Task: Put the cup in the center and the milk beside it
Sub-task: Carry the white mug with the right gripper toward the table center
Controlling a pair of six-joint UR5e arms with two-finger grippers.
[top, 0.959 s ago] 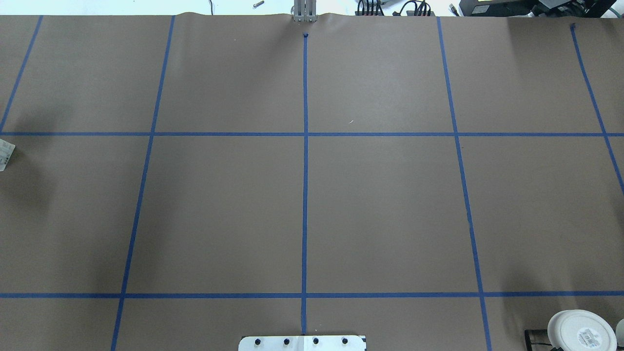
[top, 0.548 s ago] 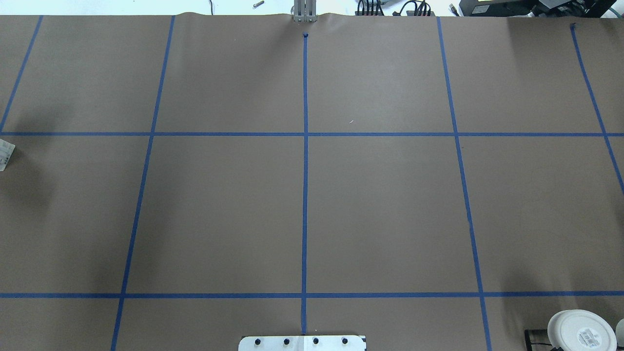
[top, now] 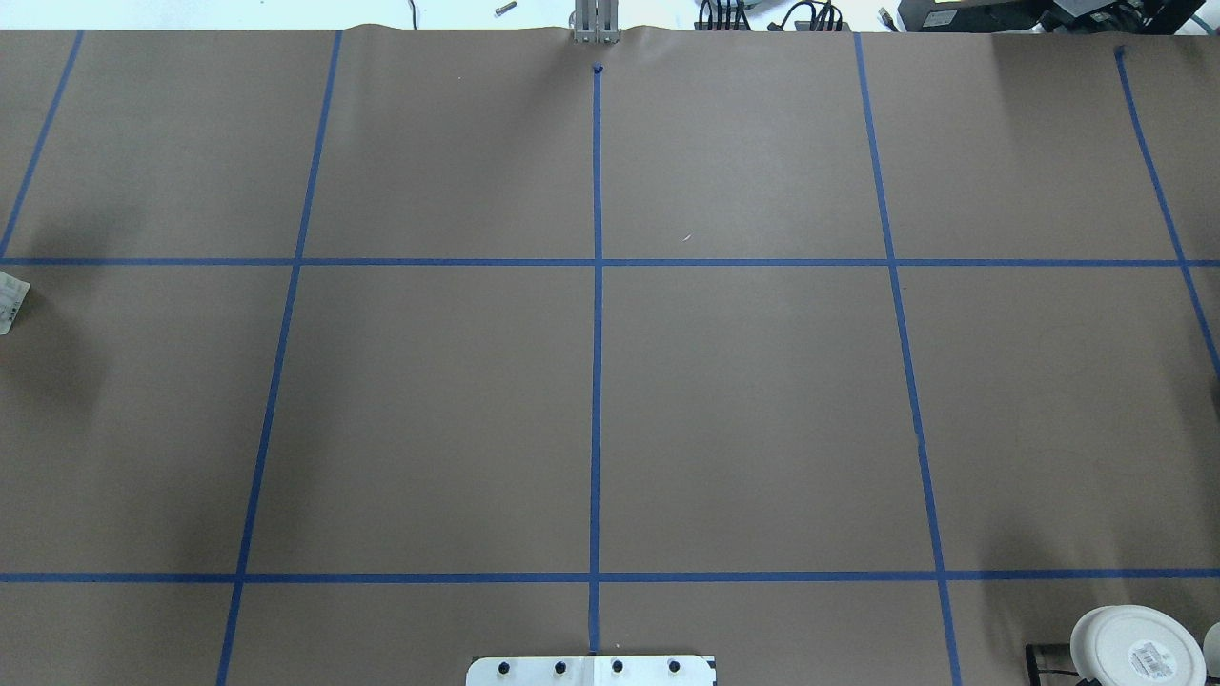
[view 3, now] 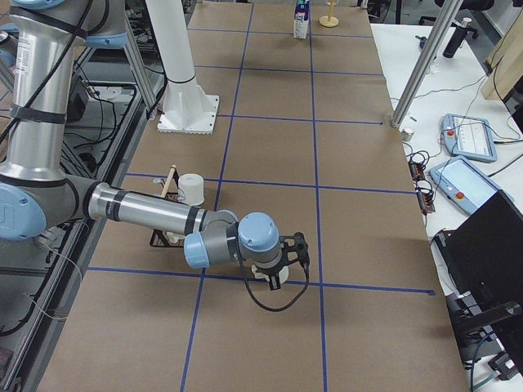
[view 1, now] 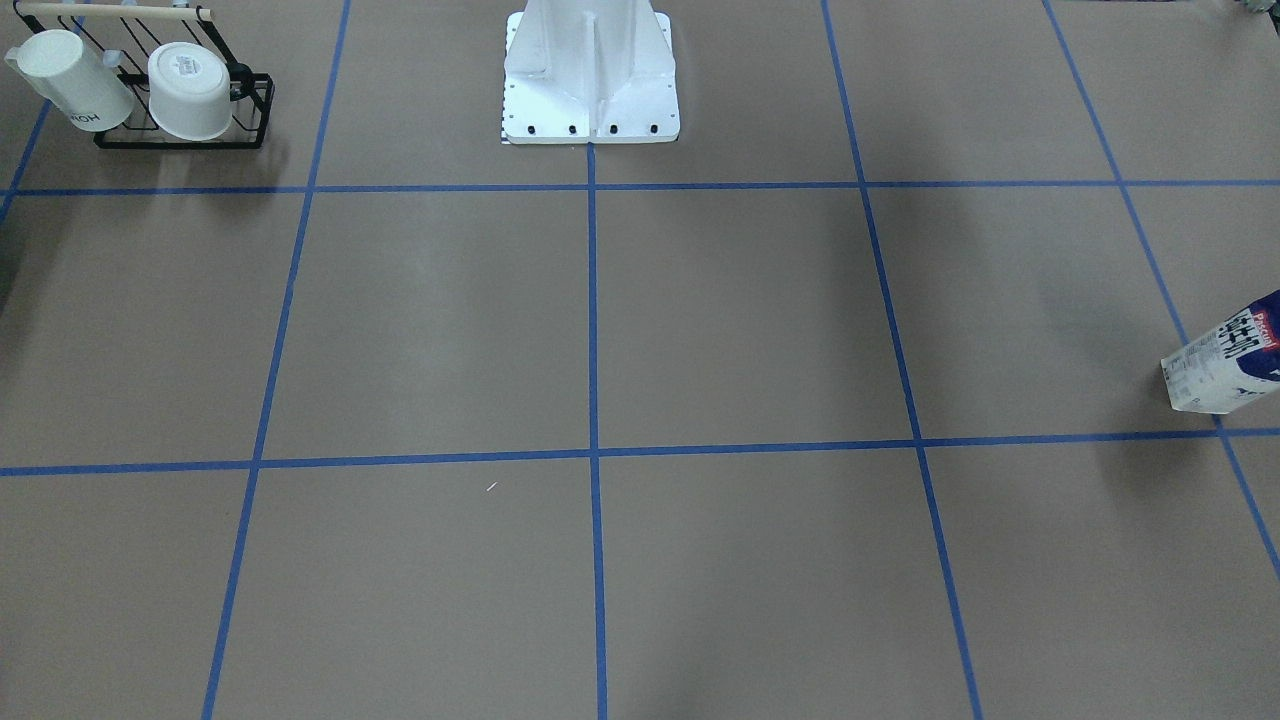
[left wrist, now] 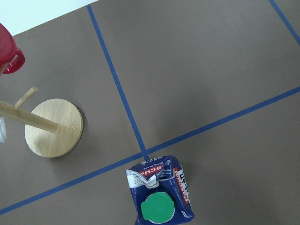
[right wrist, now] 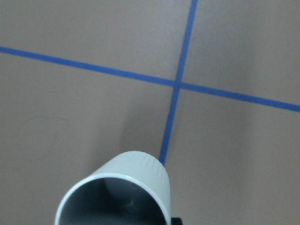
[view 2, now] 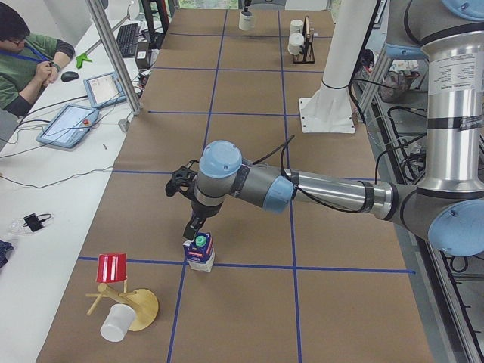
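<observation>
The milk (left wrist: 159, 197), a white and dark-blue carton with a green cap, stands upright by a blue tape crossing at the table's left end. It also shows in the exterior left view (view 2: 200, 253) and the front view (view 1: 1225, 365). My left gripper (view 2: 194, 229) hovers just above it; I cannot tell whether it is open. The cup (right wrist: 117, 192), white with a grey inside, sits close under the right wrist camera. My right gripper (view 3: 276, 276) is at the cup (view 3: 261, 273) near a tape crossing at the right end; its fingers can't be made out clearly, so I cannot tell its state.
A black rack (view 1: 185, 140) near the robot's right holds the "HOH" mug (view 1: 70, 80) and a wider white cup (view 1: 190, 90). A wooden mug tree (left wrist: 52, 126) with a red mug (view 2: 113, 268) stands beside the milk. The white robot base (view 1: 590, 70) is at the back.
</observation>
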